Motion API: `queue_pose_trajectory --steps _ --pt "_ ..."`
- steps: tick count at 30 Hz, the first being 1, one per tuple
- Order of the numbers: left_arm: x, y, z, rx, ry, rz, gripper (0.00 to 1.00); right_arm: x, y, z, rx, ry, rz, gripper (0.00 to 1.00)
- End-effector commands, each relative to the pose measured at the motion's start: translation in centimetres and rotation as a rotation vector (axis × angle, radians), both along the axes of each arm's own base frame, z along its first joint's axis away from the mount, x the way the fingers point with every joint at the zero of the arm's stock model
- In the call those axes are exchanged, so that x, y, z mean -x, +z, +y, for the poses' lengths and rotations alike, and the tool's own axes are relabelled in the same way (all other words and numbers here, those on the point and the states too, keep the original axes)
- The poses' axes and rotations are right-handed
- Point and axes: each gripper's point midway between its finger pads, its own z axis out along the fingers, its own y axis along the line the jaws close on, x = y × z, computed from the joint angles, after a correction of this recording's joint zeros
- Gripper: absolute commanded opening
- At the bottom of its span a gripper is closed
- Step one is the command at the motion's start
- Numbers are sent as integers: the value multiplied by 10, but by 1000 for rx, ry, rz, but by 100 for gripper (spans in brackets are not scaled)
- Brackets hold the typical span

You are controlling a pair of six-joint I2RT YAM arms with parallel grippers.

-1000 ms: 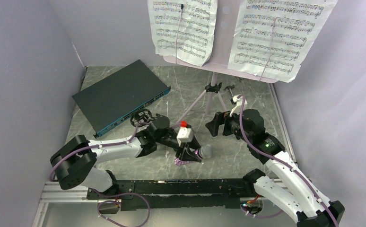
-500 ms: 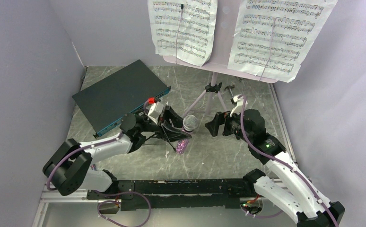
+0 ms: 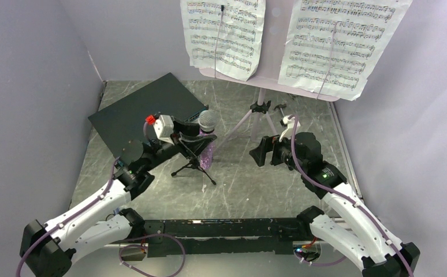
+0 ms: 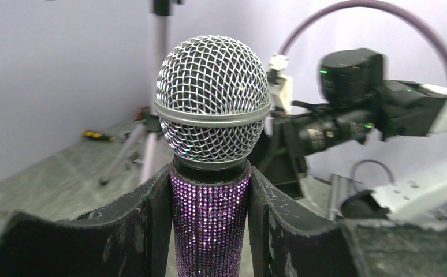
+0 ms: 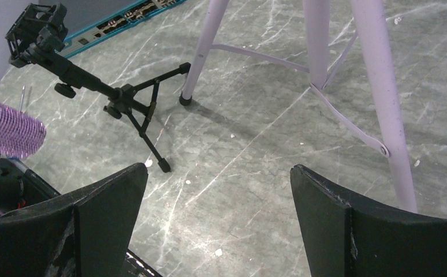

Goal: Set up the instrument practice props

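Microphone [image 4: 211,156] upright in left pincer's [image 4: 209,193] pinch, head clear above; right pincer [image 5: 216,170] agape.

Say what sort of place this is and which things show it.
Most likely a robot test cell staged as a music practice corner: plain walls box in the table, with a music stand, sheet music and a microphone.
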Motion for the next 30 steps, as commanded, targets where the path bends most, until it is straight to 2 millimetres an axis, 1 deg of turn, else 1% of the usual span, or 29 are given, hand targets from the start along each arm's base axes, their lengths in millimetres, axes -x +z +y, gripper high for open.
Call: queue_pose_trajectory --steps 1,6,9,12,18,21,24,25,27,30 --pt "-35 27 35 14 289 -25 2 -6 23 6 -51 8 -60 99" --pt "-47 41 57 7 425 -37 3 -5 21 4 -52 0 -54 99" --pt "-53 47 65 -17 468 -32 3 -4 18 4 -57 -1 -50 99" --pt "-56 52 69 -22 475 -34 3 -4 17 5 -57 1 -44 99" --pt "-67 54 75 4 443 16 3 -6 21 7 -59 8 -50 99" --pt "-73 58 82 40 424 41 3 -6 19 9 -62 14 -47 99" --pt "-84 62 97 85 428 70 3 -5 19 10 -63 24 -42 99" --pt "-91 64 108 107 445 81 3 -5 20 10 -65 26 -45 99" --pt "-96 70 121 159 437 86 3 -4 22 9 -66 24 -50 99" --pt "-105 74 146 244 434 117 3 -2 22 7 -64 15 -54 99"
